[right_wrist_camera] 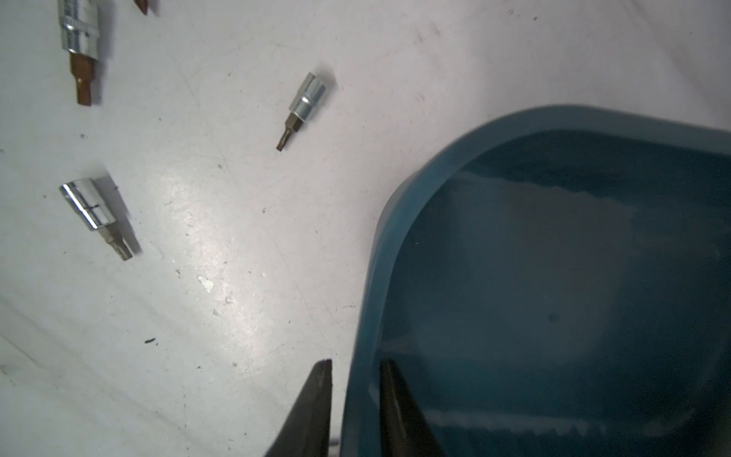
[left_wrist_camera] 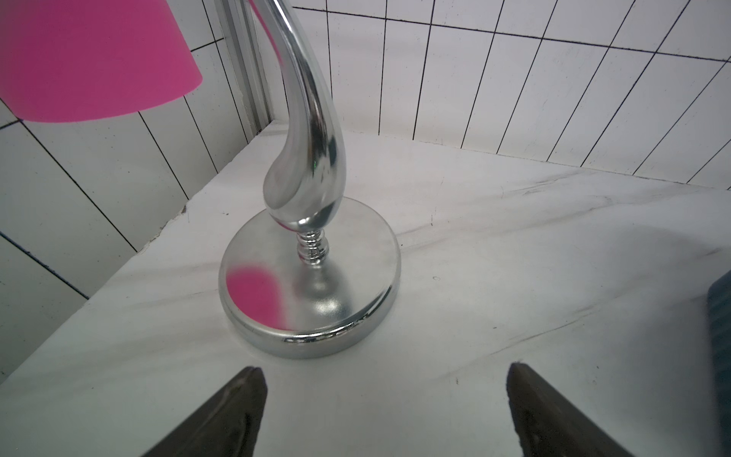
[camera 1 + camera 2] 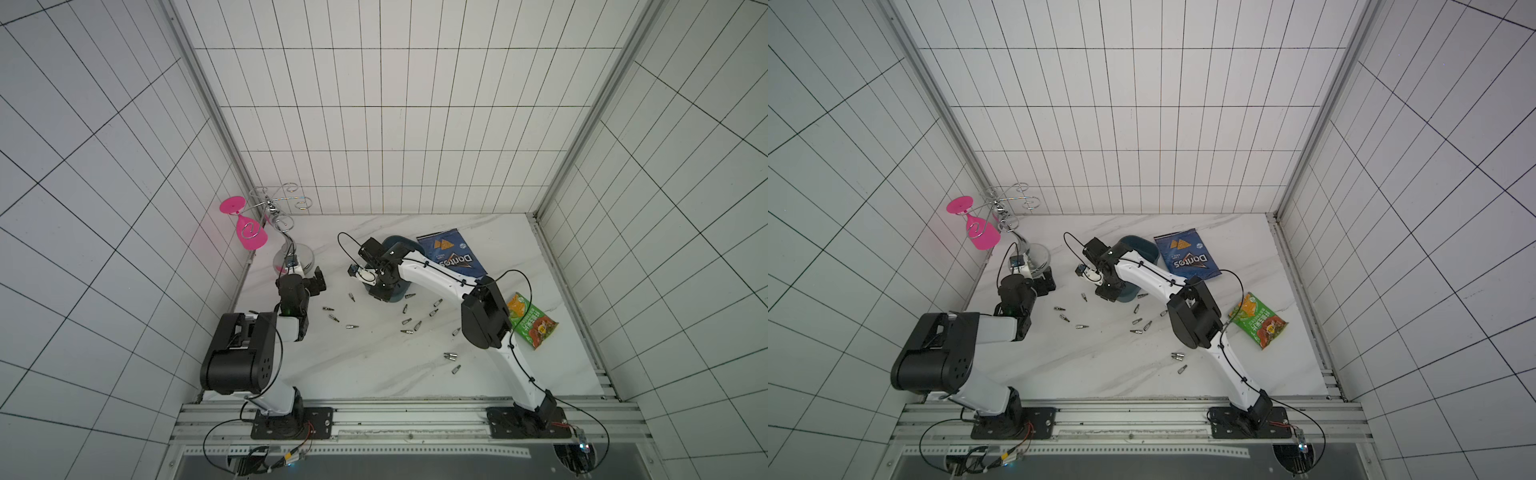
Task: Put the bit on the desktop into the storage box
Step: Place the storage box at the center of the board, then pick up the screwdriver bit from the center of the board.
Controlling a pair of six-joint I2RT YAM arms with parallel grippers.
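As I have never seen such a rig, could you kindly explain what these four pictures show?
You see two robot arms bolted at a table's edge, each ending in a two-fingered claw. Two pictures look down from overhead; the other two come from cameras on the wrists. On the white desktop lie many small metal bits, a teal storage box, a blue Doritos bag, a green snack bag and a chrome stand with a pink glass hanging. The left claw is open and empty. The right claw straddles the box's rim, one finger inside, one outside; whether it pinches it is unclear.
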